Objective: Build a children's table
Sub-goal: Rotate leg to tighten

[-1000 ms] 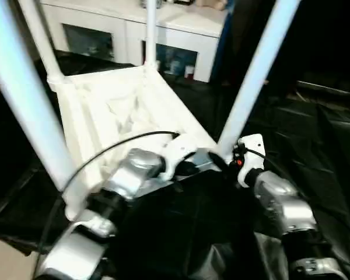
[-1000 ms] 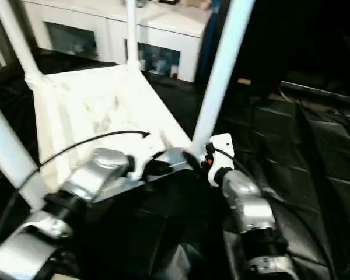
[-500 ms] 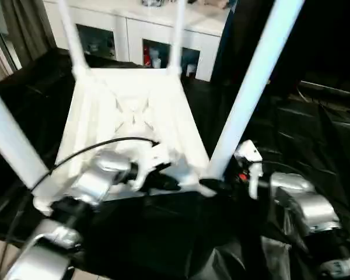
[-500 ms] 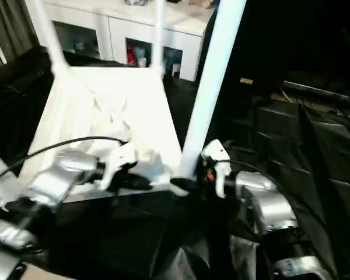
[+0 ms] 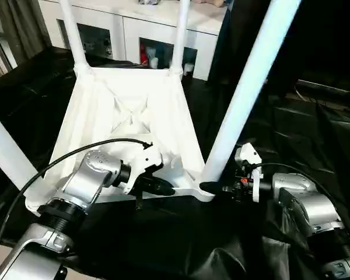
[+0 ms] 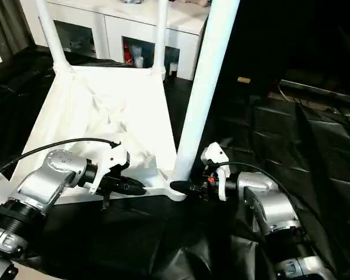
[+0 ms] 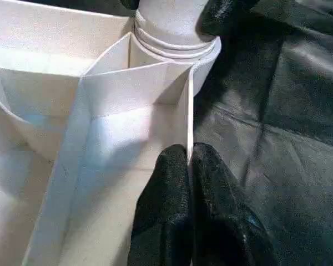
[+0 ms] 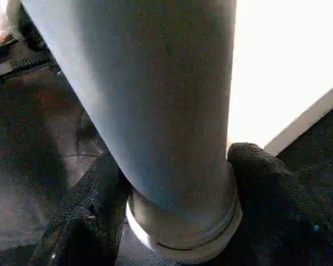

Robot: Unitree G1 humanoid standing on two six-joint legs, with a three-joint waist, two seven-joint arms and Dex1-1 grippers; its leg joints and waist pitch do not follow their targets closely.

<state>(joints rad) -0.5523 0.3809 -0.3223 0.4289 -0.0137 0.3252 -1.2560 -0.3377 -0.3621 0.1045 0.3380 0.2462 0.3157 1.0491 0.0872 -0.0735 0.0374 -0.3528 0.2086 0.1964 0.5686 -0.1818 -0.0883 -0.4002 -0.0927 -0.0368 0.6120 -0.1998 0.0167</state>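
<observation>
The white children's table lies upside down, its ribbed top (image 5: 128, 116) on the black sheet and its legs pointing up. The near right leg (image 5: 245, 87) stands in its corner socket (image 7: 175, 33). My right gripper (image 5: 213, 188) is at this leg's base, one black finger (image 8: 100, 205) pressed on each side of the tube. My left gripper (image 5: 163, 188) is shut on the top's thin near rim (image 7: 190, 111), close to the same corner. Two far legs (image 5: 181, 35) and the near left leg (image 5: 6, 151) also stand upright.
A white cabinet with glass doors (image 5: 128, 29) stands right behind the table. Crumpled black sheeting (image 5: 315, 134) covers the floor around and to the right. A black cable (image 5: 93, 147) arcs over my left forearm.
The table has swung, while the background stayed in place. My right gripper's fingers have closed in on the base of the near right leg. My left gripper keeps its hold on the rim.
</observation>
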